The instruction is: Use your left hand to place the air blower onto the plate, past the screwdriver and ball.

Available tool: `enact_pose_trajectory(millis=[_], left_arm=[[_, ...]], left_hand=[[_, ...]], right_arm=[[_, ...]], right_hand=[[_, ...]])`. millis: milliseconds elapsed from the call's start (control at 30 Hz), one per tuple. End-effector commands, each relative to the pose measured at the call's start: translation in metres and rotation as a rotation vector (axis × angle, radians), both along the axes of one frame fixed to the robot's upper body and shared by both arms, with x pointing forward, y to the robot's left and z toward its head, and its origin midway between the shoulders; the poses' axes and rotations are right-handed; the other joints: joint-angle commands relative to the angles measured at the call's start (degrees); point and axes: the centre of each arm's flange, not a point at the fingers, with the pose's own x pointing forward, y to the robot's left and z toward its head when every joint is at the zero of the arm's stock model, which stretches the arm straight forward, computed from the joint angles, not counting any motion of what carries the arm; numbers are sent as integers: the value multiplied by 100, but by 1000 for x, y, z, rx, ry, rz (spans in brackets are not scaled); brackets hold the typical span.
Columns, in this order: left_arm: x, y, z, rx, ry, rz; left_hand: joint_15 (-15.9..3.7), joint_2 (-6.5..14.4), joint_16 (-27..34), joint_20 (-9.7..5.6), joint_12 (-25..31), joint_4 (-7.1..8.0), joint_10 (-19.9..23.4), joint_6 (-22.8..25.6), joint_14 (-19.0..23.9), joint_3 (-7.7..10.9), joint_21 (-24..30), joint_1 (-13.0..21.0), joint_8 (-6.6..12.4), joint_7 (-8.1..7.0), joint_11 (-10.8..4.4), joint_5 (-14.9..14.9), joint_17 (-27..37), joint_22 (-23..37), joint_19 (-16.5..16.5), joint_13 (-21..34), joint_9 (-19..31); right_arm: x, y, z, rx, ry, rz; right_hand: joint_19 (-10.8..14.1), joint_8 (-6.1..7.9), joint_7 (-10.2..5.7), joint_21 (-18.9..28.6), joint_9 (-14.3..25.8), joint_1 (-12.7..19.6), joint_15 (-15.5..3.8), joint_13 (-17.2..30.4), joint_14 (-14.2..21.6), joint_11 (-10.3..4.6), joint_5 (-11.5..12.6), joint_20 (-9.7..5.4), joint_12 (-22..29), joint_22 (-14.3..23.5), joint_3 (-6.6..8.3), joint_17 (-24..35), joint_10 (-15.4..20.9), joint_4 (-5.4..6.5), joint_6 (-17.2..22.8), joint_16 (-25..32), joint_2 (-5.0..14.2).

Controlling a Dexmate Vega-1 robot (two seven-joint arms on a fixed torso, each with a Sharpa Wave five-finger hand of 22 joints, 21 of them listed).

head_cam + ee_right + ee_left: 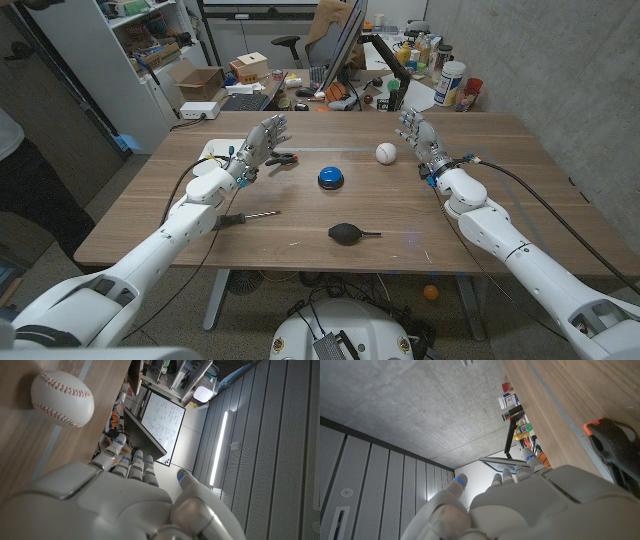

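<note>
The black air blower (346,233) lies on the table near the front edge, its nozzle pointing right. A screwdriver (245,216) with a black handle lies to its left. The white baseball (386,152) (62,393) sits toward the back right. A pale plate (213,151) lies at the back left, partly hidden by my left hand (259,146) (520,505). That hand hovers over the plate's right side, fingers spread, holding nothing. My right hand (420,135) (125,500) stands just right of the baseball, fingers apart and empty.
A blue round button (331,177) sits mid-table between the blower and the ball. A black and orange clamp (283,158) (615,445) lies just right of my left hand. Cluttered desks, boxes and a chair stand behind the table; a person stands at far left.
</note>
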Motion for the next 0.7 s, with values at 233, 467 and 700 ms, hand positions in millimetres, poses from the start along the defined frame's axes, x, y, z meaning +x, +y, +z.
enact_pose_trajectory(millis=[233,467,700], left_arm=[[-58,-30,54,234,-187,-55],[-77,-37,60,293,-283,-13],[-104,-50,77,403,-365,-12]], left_hand=[[30,581,38,164,43,-68,-221,-197,-176,8,2,57,57,-173,-84,67,8,13,-244,4,29],[123,515,121,532,118,-129,122,159,315,33,-8,127,98,-382,-80,71,0,8,-43,3,31],[163,498,106,672,126,-150,209,243,388,48,-22,151,88,-480,-16,70,2,9,11,5,30]], right_arm=[[-4,-6,-2,6,-8,16],[-9,-8,-3,10,-10,12],[-14,-8,-3,14,-18,13]], right_hand=[[41,-19,-14,21,11,-18,-171,12,65,-32,27,-186,-1,21,-12,10,48,-12,40,8,183],[41,-29,-12,15,11,-21,-178,12,69,-36,29,-190,-10,21,-13,11,50,-10,43,2,186],[45,-37,-12,11,12,-23,-171,12,70,-42,31,-188,-17,21,-15,12,56,-8,48,-5,189]])
